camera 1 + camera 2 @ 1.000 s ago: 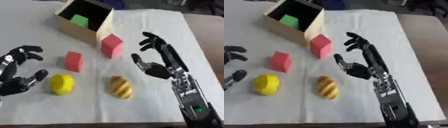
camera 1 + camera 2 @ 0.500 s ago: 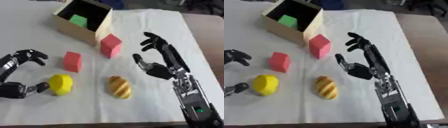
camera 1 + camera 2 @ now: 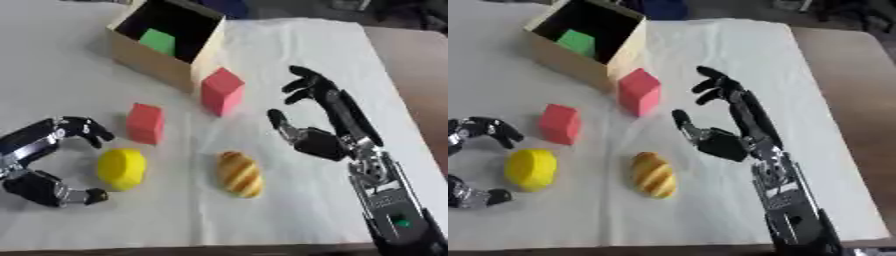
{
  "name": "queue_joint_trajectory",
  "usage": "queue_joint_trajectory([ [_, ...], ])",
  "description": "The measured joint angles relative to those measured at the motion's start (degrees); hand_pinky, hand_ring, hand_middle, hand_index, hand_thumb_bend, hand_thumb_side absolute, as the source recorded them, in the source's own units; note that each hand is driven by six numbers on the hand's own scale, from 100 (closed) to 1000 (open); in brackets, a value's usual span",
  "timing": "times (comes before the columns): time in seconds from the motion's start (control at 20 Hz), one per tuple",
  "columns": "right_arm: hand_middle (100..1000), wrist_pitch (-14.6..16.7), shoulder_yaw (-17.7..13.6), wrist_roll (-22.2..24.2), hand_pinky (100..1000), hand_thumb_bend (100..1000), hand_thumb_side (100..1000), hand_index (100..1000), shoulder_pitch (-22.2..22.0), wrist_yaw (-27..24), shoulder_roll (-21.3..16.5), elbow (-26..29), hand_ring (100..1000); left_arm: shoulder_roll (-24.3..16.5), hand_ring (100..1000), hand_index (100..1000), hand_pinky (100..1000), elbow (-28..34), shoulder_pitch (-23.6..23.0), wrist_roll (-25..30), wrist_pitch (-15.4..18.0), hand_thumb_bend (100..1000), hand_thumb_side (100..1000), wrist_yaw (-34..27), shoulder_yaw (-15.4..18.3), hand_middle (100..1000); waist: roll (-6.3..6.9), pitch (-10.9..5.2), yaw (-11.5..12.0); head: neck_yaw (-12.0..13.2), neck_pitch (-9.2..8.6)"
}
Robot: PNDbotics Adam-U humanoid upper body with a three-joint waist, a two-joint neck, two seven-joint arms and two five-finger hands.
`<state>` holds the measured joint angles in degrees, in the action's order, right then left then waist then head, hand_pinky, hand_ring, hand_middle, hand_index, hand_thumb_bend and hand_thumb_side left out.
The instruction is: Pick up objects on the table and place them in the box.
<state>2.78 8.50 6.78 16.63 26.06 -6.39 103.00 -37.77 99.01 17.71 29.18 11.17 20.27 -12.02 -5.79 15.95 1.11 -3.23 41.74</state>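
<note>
Flanking the yellow ball (image 3: 122, 169) on the white cloth (image 3: 289, 55), left hand (image 3: 39, 165) spread wide, fingers and thumb not touching it. Right hand (image 3: 322, 120) open, empty, near bread roll (image 3: 239, 173). Green block (image 3: 158, 41) inside box (image 3: 157, 64).

Open lanes, blocked corner

Bare cloth (image 3: 289, 55) fills the right and bottom; two red blocks (image 3: 221, 91) (image 3: 144, 123) seemingly crowd the upper-left box (image 3: 156, 62) approach.
</note>
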Motion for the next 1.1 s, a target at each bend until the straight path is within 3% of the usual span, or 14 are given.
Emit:
queue_joint_trajectory([
  [0.65,679,0.1,0.0,0.1,839,339,388,925,0.0,0.0,0.0,0.0,654,4.2,717,839,818,-4.4,3.3,-7.4,1.3,640,361,14.0,-2.3,723,0.00,0.00,-0.1,0.1,0.05],
  [1.1,679,0.1,0.0,0.1,840,336,388,925,0.0,-0.1,0.0,0.0,654,5.1,687,743,806,-5.7,3.9,-9.2,2.4,559,221,16.7,-2.7,640,0.00,0.00,-0.3,0.2,0.05],
])
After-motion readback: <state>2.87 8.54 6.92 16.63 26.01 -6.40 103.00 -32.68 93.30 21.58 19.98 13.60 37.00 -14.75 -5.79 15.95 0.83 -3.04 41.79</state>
